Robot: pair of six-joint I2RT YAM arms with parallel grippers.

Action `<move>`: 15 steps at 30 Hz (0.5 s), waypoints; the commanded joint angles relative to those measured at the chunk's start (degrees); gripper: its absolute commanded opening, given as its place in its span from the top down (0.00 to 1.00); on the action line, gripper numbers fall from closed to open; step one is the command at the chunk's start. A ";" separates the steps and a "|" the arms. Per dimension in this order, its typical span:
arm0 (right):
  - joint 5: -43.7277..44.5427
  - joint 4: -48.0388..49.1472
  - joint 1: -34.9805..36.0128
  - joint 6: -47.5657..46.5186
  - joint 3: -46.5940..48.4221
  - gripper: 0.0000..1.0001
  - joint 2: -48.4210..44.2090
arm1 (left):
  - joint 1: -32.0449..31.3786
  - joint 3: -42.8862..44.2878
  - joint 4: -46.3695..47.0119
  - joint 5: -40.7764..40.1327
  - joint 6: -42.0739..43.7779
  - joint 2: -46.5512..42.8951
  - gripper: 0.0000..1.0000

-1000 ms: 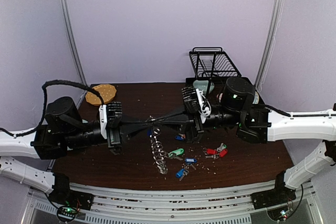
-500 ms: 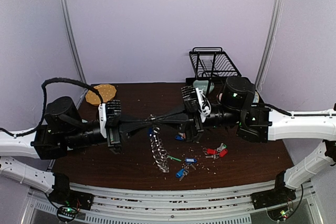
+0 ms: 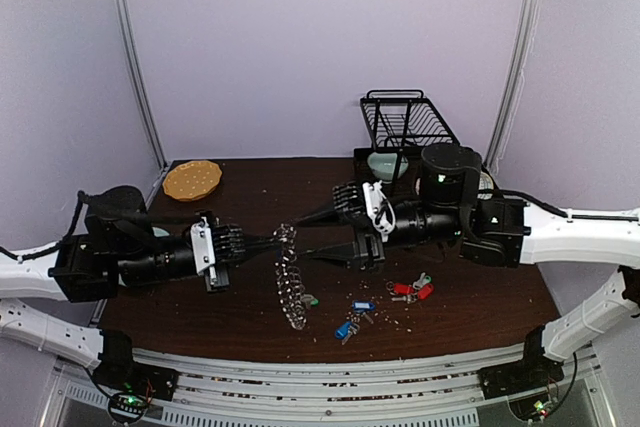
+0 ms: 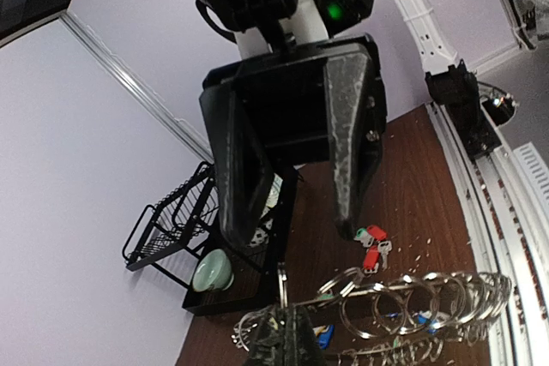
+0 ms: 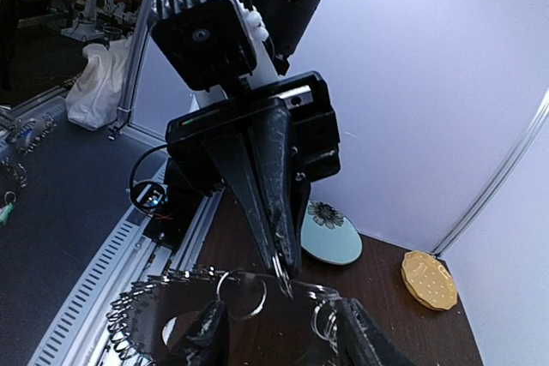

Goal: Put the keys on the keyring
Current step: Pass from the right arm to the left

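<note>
My left jaws are clamped on the chain-like silver keyring (image 3: 289,284), which hangs toward 6 o'clock; my right jaws gape empty at its 3 o'clock.

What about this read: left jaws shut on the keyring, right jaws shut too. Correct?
No. The right gripper has its jaws open, as the left wrist view shows. The left gripper is shut on the keyring, as you said.

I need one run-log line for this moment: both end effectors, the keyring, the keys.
left end effector: shut on keyring | right end effector: open, beside keyring | keys: on table
</note>
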 commanded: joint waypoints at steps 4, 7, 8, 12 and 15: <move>8.31 -12.30 0.27 -10.14 4.19 0.55 -4.32 | -2.50 7.26 -10.48 -9.73 21.56 -1.48 1.00; 8.61 -13.16 0.24 -11.19 4.93 0.55 -4.23 | -4.84 8.00 -11.53 -13.43 27.03 -0.87 1.00; 8.39 -12.99 0.26 -11.36 4.94 0.55 -4.22 | -5.47 7.93 -11.53 -13.97 28.70 -0.95 1.00; 6.06 -11.07 0.21 -10.90 4.95 0.55 -4.01 | -5.61 8.25 -11.42 -13.09 33.33 -1.97 1.00; 1.93 -9.75 0.25 -9.55 5.68 0.55 -3.08 | -5.62 9.34 -10.96 -10.38 33.61 -2.18 1.00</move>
